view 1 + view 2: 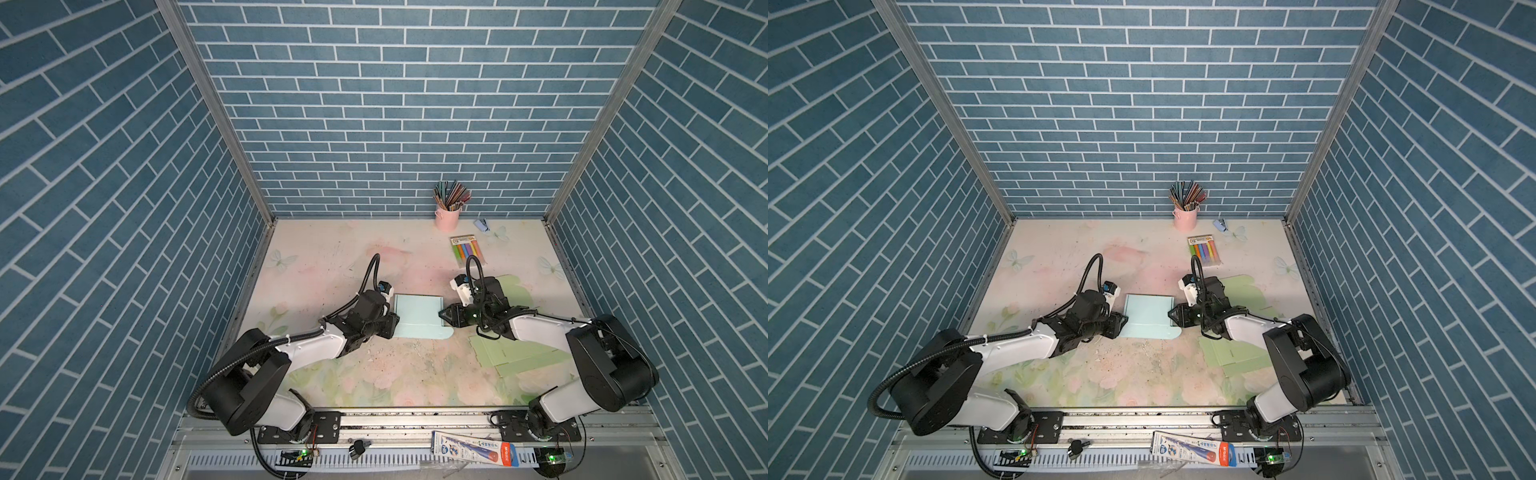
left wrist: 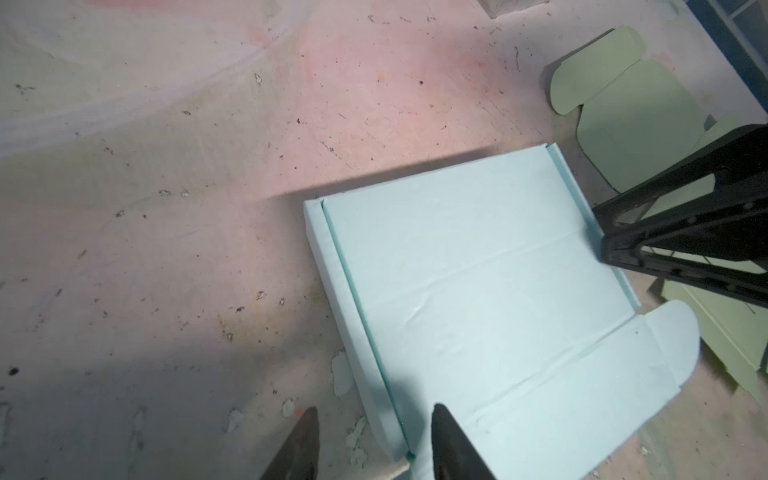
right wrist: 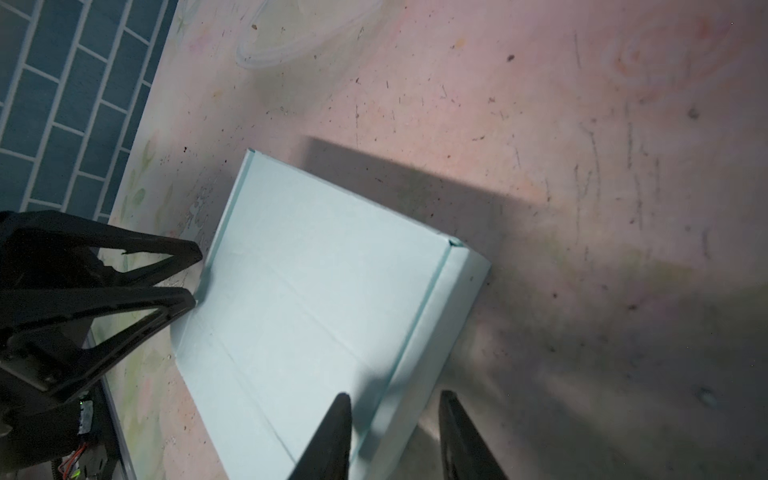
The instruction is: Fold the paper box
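Pale blue paper box, green card sheets, pink cup, blue brick-patterned walls

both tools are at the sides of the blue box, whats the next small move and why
Probably close both tools on the walls they straddle. In the wrist views the left tool and the right tool are open, each with a raised side wall of the blue box between its jaws, so a pinch would likely set those folds.
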